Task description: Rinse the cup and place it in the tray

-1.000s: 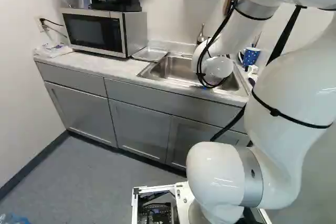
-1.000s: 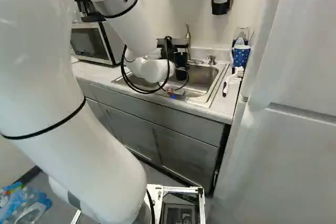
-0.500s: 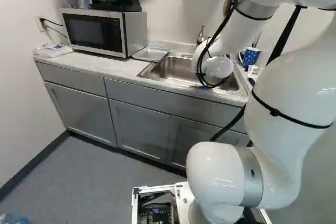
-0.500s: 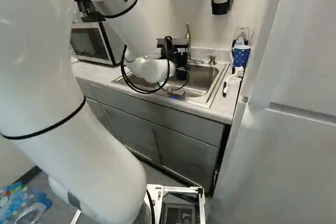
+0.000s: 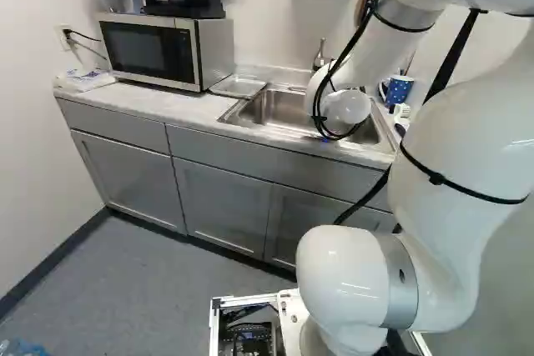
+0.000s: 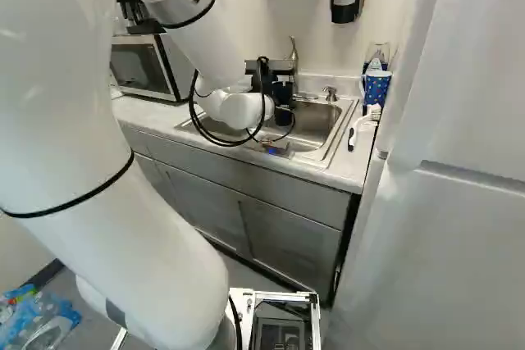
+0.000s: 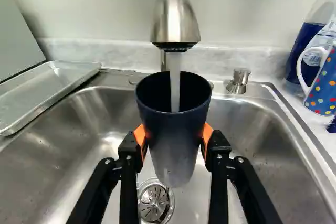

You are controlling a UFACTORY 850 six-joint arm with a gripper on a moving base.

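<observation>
Over the sink (image 7: 79, 129), and nearest to me, my gripper (image 6: 275, 88) has the dark cup (image 7: 176, 140) clasped between its orange pads (image 7: 207, 134). I see the cup mouth up, above and just ahead of the drain (image 7: 153, 203), with water (image 7: 175, 85) running into it from the faucet (image 7: 176, 19). Beyond the cup, a soap pump (image 7: 239, 81) stands at the basin's back rim. On the counter (image 5: 133, 104), the metal tray (image 7: 47, 85) lies between the sink and the microwave (image 5: 154, 49). Across the sink from the tray is a dotted blue mug (image 7: 321, 85); beside it, a bottle's label (image 7: 321, 38) carries print too small for me to make out.
</observation>
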